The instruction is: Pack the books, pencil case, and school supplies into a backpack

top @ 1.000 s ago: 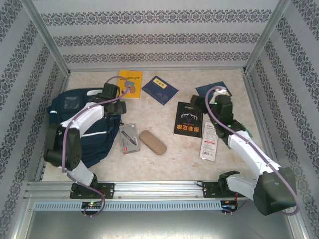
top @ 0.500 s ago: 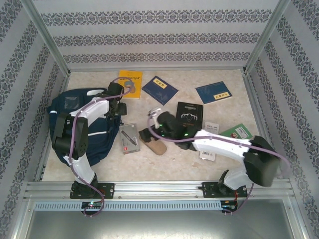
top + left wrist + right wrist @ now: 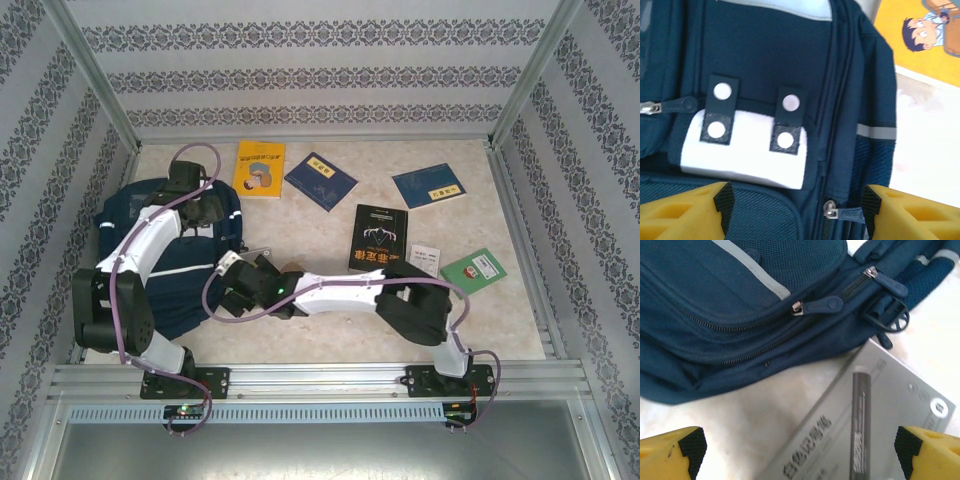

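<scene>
1. The left claw (image 3: 797,212) was held spread over the backpack (image 3: 765,65), above its white patch (image 3: 742,152); nothing was pinched.
2. The right claw (image 3: 800,455) was spread wide at the backpack's zipped edge; the grey box (image 3: 875,420) lay under it, just beside the fabric.
3. The yellow book (image 3: 259,168), a navy book (image 3: 321,181) and the black book (image 3: 378,238) were left on the desk (image 3: 520,320), apart from the backpack.
</scene>
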Robot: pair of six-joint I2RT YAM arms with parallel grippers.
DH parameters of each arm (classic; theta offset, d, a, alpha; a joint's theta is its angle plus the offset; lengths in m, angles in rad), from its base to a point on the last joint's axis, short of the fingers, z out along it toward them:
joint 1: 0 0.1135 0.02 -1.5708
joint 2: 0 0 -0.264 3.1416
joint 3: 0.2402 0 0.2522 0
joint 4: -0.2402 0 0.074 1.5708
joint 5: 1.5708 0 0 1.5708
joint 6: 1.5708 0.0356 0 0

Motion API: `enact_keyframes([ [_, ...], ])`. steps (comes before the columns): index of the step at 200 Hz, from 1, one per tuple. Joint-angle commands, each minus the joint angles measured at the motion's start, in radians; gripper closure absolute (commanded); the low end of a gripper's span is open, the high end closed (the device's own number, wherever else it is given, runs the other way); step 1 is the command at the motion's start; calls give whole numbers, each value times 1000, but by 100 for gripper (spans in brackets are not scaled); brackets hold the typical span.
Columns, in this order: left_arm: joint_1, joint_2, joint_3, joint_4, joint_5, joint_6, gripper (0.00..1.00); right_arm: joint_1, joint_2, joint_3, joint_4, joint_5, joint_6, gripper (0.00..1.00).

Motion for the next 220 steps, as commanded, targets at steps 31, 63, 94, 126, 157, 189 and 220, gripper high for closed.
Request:
enact_keyframes([
  [31, 11, -33, -38, -38, 53, -15, 29, -60, 75, 2, -145, 257, -14, 2],
  [63, 5, -11, -39, -18, 125, -14, 29, -166, -7, -139, -123, 277, 18, 2],
  [94, -46, 45, -18, -14, 124, -4, 27, -262, -65, -232, -112, 298, 9, 2],
  [126, -142, 137, 44, -34, 28, 26, 27, -359, -138, -306, -92, 254, 13, 2],
  [157, -206, 256, 122, -85, -130, 58, 31, -373, -220, -332, -85, 195, 21, 2],
  [189, -217, 369, 170, -114, -205, 77, 38, -373, -305, -346, -90, 140, 77, 2],
  [220, -233, 451, 244, -118, -240, 96, 43, -373, -381, -364, -93, 100, 107, 2],
])
